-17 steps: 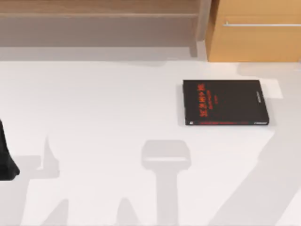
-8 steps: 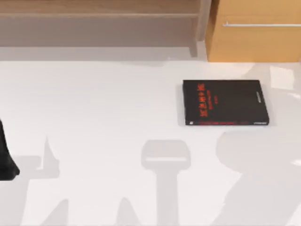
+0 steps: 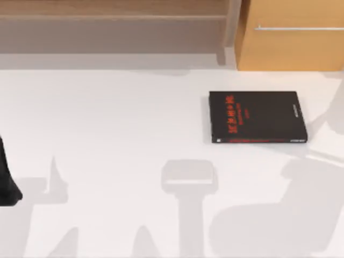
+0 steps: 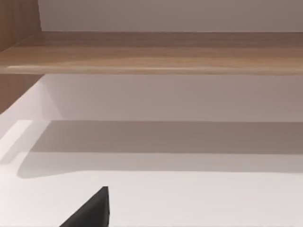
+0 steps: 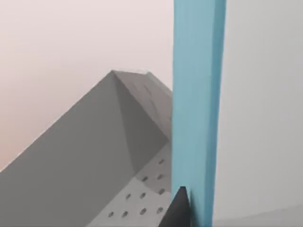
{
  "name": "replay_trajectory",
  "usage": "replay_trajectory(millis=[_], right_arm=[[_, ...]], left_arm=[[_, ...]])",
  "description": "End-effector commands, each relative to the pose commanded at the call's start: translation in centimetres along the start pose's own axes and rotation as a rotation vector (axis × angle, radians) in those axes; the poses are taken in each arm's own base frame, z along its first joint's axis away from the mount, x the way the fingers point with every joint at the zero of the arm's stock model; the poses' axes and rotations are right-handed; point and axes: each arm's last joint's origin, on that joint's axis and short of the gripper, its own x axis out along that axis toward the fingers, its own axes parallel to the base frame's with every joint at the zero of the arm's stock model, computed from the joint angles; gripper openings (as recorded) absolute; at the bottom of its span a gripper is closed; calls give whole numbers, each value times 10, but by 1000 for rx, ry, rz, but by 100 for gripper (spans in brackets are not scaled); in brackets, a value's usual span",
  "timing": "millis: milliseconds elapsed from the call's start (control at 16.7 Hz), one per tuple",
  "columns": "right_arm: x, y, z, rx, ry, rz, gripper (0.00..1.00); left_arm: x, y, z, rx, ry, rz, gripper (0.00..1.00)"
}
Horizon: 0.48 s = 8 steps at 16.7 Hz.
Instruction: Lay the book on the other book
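The other book (image 3: 258,117), flat and black with red lettering, lies on the white table (image 3: 107,123) right of centre, a red strip along its near edge. In the right wrist view the book shows as a teal-blue cover (image 5: 196,104) with a broad white page face (image 5: 260,109) beside it. My right gripper (image 5: 196,215) is shut on it, one dark fingertip (image 5: 179,208) pressed to the teal cover. My left arm (image 3: 6,183) stays parked at the table's left edge. One dark fingertip (image 4: 92,213) of it shows over bare table.
A wooden shelf (image 3: 113,21) runs along the back of the table, and a wooden cabinet (image 3: 293,37) with a metal handle stands at the back right. A large arm shadow (image 3: 279,215) falls on the front right of the table.
The large shadow at the table's right has slid toward the front and left. The black book and my left arm have not moved.
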Motion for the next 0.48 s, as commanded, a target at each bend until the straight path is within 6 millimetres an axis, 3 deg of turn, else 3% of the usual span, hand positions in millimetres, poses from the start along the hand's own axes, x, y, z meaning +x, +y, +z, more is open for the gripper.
replay_trajectory(millis=[180, 480], right_arm=[[-21, 3, -38, 192, 38, -92, 0], [-46, 29, -126, 461, 174, -169, 0]], left_arm=[[0, 0, 0, 0, 0, 0, 100], [0, 0, 0, 0, 0, 0, 100]])
